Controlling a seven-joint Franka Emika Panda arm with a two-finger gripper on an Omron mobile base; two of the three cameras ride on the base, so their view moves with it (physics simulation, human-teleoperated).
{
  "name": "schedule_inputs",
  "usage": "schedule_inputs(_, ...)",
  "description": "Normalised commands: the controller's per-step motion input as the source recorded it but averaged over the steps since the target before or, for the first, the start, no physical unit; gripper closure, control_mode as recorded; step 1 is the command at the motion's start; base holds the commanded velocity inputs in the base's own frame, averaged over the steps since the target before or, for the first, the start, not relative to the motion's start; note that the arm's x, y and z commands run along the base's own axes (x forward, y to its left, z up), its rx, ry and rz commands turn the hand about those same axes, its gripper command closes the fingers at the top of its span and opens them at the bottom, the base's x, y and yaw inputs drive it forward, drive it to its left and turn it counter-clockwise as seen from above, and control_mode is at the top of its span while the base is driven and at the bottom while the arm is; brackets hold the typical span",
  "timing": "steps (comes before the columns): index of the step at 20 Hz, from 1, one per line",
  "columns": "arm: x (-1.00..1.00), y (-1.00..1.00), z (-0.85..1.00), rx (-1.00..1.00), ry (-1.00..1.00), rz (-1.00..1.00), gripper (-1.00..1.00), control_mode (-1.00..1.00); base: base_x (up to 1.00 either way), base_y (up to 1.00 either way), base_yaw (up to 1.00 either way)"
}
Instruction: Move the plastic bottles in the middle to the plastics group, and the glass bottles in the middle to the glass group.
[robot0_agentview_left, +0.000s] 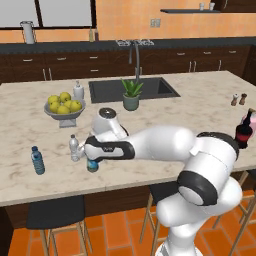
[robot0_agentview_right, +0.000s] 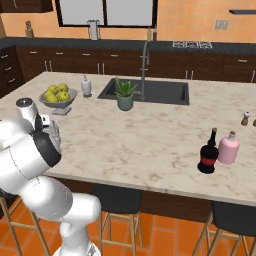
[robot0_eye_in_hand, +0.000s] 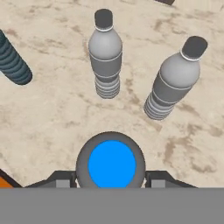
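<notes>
My gripper (robot0_eye_in_hand: 111, 180) is shut on a dark plastic bottle with a blue cap (robot0_eye_in_hand: 111, 164), one finger on each side of it. That bottle (robot0_agentview_left: 92, 165) stands low at the counter's near left part, under my hand (robot0_agentview_left: 95, 152). Just beyond it stand two clear ribbed water bottles (robot0_eye_in_hand: 105, 52) (robot0_eye_in_hand: 174, 81), one of them beside my hand (robot0_agentview_left: 74, 148). A lighter blue bottle (robot0_agentview_left: 37, 160) stands further left, and its ribbed body (robot0_eye_in_hand: 13, 63) shows at the hand view's left edge. Far right, the dark red-labelled glass bottle (robot0_agentview_right: 207, 156) stands next to the pale pink bottle (robot0_agentview_right: 229, 148).
A bowl of lemons (robot0_agentview_left: 64, 107), a soap dispenser (robot0_agentview_left: 78, 91), a potted plant (robot0_agentview_left: 131, 95) and the sink (robot0_agentview_left: 150, 87) lie beyond my hand. Salt and pepper shakers (robot0_agentview_left: 238, 99) stand at the far right. Stools stand under the counter's near edge (robot0_agentview_left: 75, 192).
</notes>
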Motion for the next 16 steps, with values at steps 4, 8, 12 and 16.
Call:
schedule_inputs(4,0.21,0.52,0.00,0.00,0.00,0.00,1.00,-1.00,0.00,0.00,0.00)
schedule_inputs(8,0.01,0.52,0.00,0.00,0.00,0.00,1.00,-1.00,0.00,0.00,0.00)
schedule_inputs(12,0.04,0.49,0.00,0.00,0.00,-0.01,1.00,-1.00,0.00,0.00,0.00)
schedule_inputs(16,0.06,0.39,0.00,0.00,0.00,-0.02,1.00,-1.00,0.00,0.00,0.00)
